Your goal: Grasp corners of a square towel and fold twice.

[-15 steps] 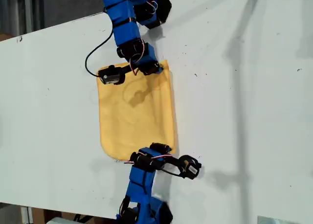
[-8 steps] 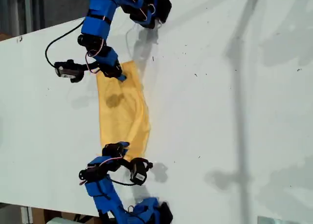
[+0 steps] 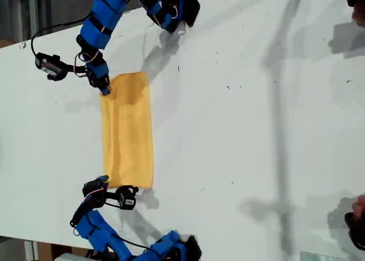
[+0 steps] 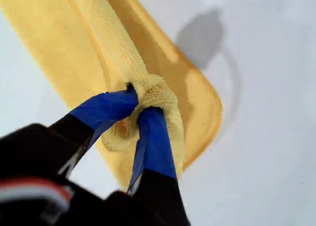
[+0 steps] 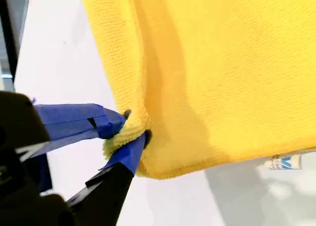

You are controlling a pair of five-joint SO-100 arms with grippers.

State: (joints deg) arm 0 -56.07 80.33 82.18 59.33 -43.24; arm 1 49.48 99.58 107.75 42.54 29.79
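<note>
Towel [image 3: 128, 130] corner is bunched between the fingers [image 4: 153, 137] of my first gripper [image 4: 140, 105], clamped tight. My second gripper [image 5: 133, 130] likewise pinches a hemmed corner [image 5: 123, 137]. Judged soft, light and limp; the fuzzy pile should resist slipping, but it will sag and drag, so best held at the corners by the hem. Yellow-orange microfibre, folded into a narrow strip, small label [image 5: 284, 162] at one edge. Lies partly on the white worktop [image 3: 256, 130], its gripped edge held up, left of centre in the exterior view, between the two arms.

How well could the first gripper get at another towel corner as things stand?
Probably not: my first gripper is shut on the towel, hem bunched, so it must release first.
</note>
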